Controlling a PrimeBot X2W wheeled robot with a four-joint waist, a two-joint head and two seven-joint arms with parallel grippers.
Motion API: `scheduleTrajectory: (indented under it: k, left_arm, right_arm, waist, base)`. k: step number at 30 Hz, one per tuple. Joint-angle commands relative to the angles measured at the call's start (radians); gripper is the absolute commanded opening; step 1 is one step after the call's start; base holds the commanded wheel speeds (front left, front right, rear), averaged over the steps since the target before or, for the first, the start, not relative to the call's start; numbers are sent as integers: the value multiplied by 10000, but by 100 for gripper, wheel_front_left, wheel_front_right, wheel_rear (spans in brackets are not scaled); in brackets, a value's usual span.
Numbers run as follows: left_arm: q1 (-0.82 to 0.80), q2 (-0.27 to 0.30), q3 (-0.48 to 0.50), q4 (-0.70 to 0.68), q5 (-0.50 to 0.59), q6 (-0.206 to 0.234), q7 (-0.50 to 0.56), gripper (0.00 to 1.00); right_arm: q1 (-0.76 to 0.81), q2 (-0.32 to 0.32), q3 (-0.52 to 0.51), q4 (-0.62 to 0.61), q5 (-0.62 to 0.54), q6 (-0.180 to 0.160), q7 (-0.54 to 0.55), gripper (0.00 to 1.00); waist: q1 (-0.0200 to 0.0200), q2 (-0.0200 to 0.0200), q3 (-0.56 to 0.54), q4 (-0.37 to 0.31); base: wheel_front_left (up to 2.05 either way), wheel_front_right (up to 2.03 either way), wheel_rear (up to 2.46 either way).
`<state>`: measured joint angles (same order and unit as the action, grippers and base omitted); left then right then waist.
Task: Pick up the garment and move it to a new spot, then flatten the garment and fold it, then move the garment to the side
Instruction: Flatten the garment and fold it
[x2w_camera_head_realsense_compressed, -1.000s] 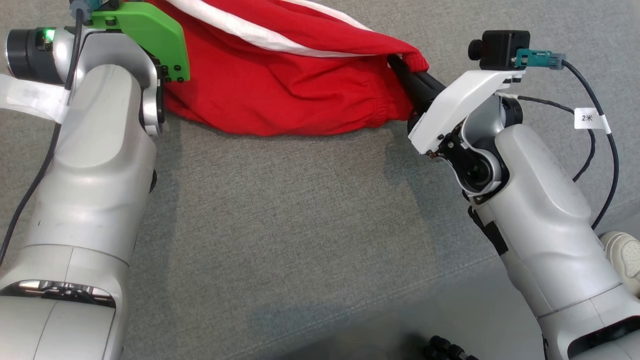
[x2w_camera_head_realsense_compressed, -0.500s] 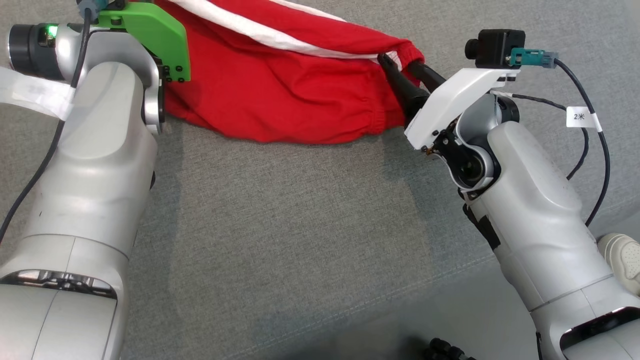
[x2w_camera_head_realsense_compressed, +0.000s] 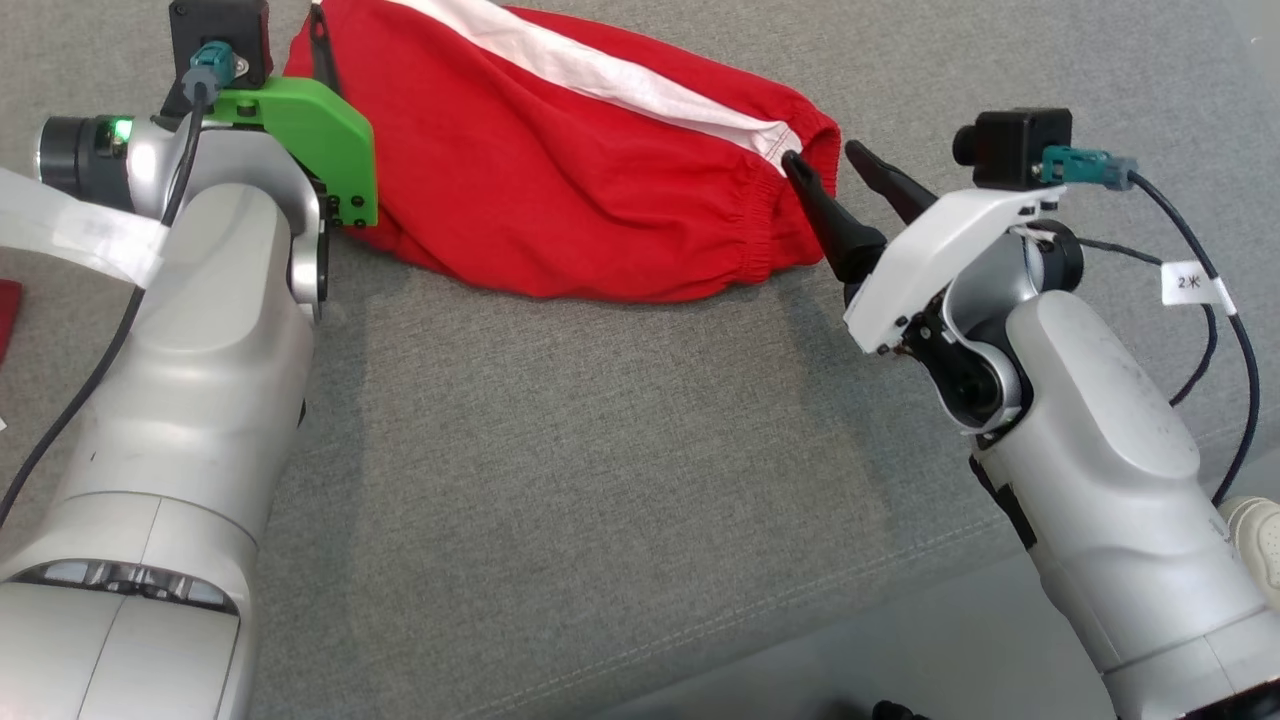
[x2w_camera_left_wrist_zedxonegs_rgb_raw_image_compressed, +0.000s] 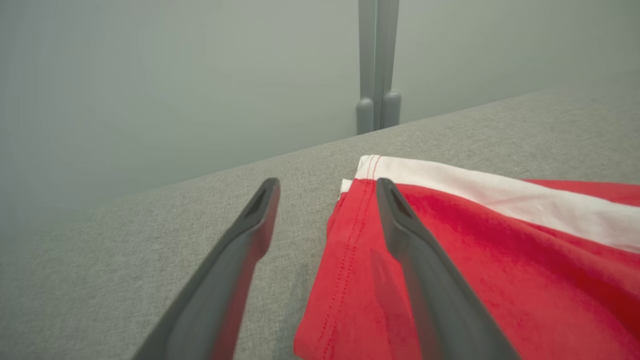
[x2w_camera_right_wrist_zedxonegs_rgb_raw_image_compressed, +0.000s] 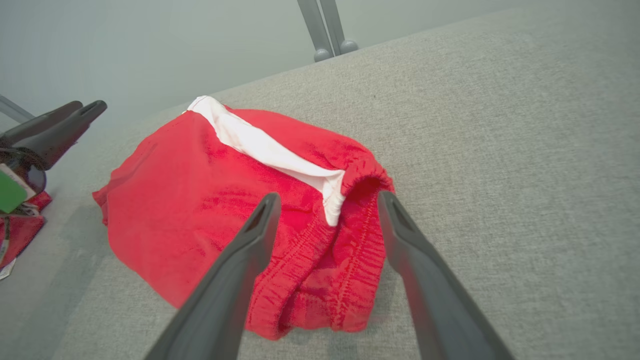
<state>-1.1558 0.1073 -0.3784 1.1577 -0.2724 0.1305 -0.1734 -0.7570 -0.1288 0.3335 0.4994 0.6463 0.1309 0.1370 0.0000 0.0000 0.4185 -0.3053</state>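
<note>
The garment, red with a white stripe, lies folded on the grey fabric surface. My right gripper stands open at its elastic-waist end, holding nothing. In the right wrist view, the right gripper has its fingers spread over the bunched waistband of the garment. My left gripper is open at the opposite end. One finger is over bare fabric and the other over the hemmed corner of the garment. In the head view the green wrist mount hides most of it.
A second red item lies at the surface's left edge. A pale shoe shows at the lower right beyond the surface's front edge. Two grey posts stand behind the far edge. A labelled cable loops by the right wrist.
Both grippers have opened and let go of the garment, which now rests on the surface. The right gripper has drawn back a little from the waistband. The head view has shifted.
</note>
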Motion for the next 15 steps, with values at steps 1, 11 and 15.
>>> scheduleTrajectory:
  k: [1, 11, 15]
  left_arm:
    - [172, 88, -6, 80, -108, -44, -51, 100]
    - [408, 320, -238, 624, 4, 42, -77, 100]
    - [493, 398, -333, 841, 23, 83, 222, 100]
  right_arm:
    - [321, -111, -105, -171, -266, -3, -79, 100]
    - [2427, 316, -1310, -2161, -2711, -3, -1086, 100]
    - [3501, 627, -1486, -3088, -3546, -3, -1660, 100]
  waist:
    - [0, 0, -125, -36]
    - [0, 0, -344, -222]
    - [0, 0, -347, -230]
  base:
    - [0, 0, 0]
    - [0, 0, 0]
    - [0, 0, 0]
